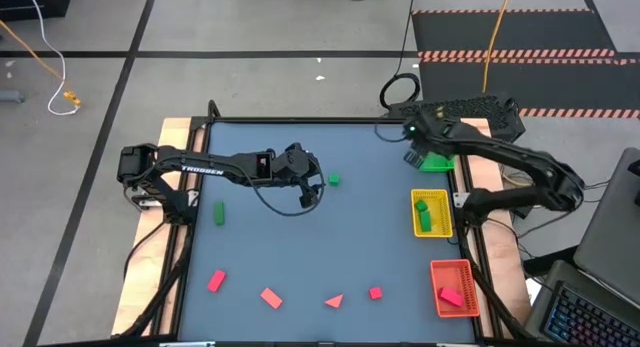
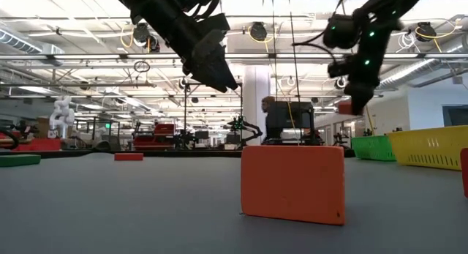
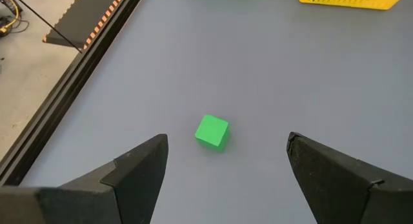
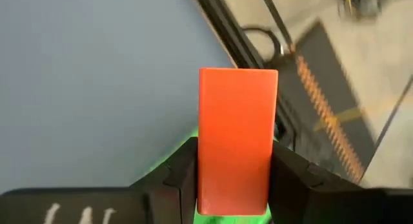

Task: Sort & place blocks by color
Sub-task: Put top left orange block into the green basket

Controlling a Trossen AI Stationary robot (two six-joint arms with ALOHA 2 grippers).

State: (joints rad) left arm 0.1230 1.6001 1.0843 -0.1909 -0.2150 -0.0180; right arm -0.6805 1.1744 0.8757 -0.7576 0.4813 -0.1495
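Right gripper [image 4: 235,185] clamps a red block [image 4: 237,137]
It hangs over the green tray [image 1: 436,163]; left gripper [image 3: 226,169], wide open, near a green cube [image 3: 211,132]

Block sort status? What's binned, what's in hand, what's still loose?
Binned: green pieces in the yellow tray, a red one in the red tray. In hand: right gripper clamps a red cuboid; left gripper is open over the green cube. Loose: red blocks along the table's near edge.
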